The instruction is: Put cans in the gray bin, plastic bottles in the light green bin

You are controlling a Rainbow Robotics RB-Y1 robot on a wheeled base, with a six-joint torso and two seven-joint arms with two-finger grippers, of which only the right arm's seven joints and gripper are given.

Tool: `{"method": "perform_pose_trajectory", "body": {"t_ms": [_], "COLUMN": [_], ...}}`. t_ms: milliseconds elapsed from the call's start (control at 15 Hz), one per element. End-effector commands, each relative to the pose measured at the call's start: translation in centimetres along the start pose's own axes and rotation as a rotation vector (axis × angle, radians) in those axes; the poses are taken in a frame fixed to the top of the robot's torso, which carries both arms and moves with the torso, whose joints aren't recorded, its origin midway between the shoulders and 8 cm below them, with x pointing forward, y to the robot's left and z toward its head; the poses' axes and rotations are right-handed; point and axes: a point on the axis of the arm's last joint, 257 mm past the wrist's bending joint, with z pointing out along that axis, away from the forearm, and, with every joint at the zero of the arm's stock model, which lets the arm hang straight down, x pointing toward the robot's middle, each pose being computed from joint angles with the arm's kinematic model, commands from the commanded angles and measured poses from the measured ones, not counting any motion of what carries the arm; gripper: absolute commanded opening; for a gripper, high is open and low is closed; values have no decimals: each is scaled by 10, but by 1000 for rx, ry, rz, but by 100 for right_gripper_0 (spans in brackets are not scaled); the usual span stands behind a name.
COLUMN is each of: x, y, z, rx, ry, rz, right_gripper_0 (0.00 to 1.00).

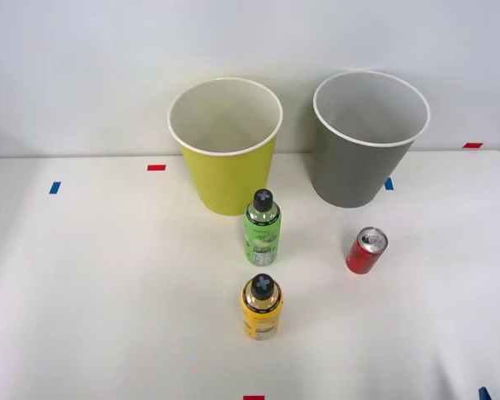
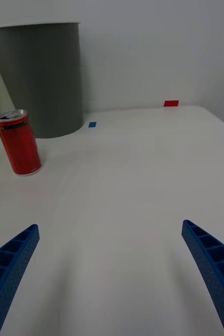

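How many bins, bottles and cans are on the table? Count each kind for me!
Bins: 2, the light green bin and the gray bin
Plastic bottles: 2, the green-label bottle and the yellow-label bottle
Cans: 1, the red can
Total: 5

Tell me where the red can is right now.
In the front view the red can stands upright on the table's right side, just in front of the gray bin and right of the green-labelled bottle.
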Motion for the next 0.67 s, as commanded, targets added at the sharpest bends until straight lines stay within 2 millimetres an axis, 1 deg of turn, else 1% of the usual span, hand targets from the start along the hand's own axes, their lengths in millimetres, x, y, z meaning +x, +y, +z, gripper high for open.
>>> {"method": "perform_pose_trajectory", "body": {"t_ms": [67,133,333,533,667], "x": [-4,-6,-10,-10,-7], "y": [16,22,34,50,57], "z": [6,10,25,31,44], "rx": [12,10,-49,-90,-120], "ry": [-57,-73,-90,-92,-82], "rz": [129,170,159,207,195], "right_gripper_0": [94,94,94,94,94]}}
